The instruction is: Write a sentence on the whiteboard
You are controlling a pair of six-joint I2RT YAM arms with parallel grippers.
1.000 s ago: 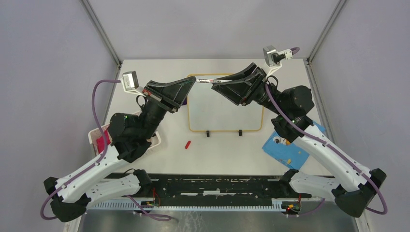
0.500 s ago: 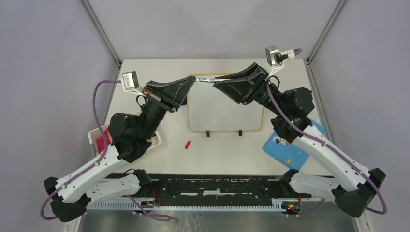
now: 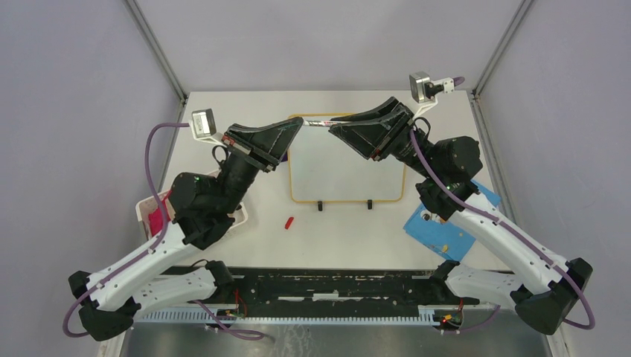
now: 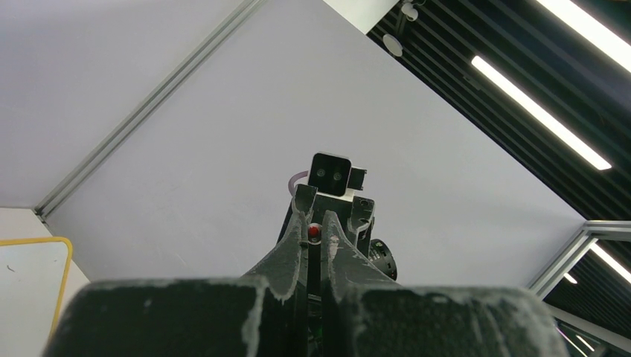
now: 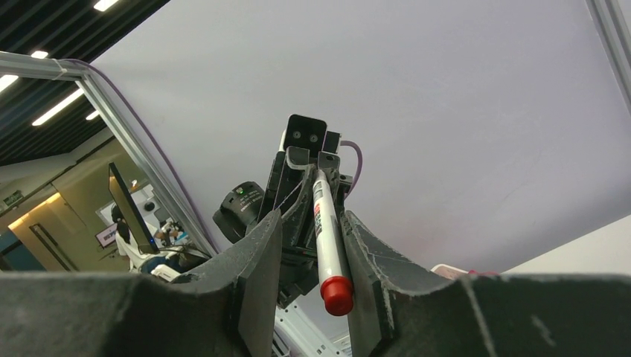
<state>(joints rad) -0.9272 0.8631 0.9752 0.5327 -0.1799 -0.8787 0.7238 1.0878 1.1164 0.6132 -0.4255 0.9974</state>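
Red-ended marker [image 5: 325,230] is strung in the air between both pincers, over the far edge of the whiteboard [image 3: 338,171]. Your left pincer [image 3: 298,123] is clamped tight on one end. Your right pincer [image 3: 332,129] sits around the other end, jaws about halfway with a gap down one side, so I'd say it's not gripping yet. Over the last second it crept a touch narrower and both wrists nudged a little on the level, nothing more. Looks like a handover midway. The whiteboard lies on the tabletop [image 3: 357,230] with no writing I can see, so the sentence isn't started.
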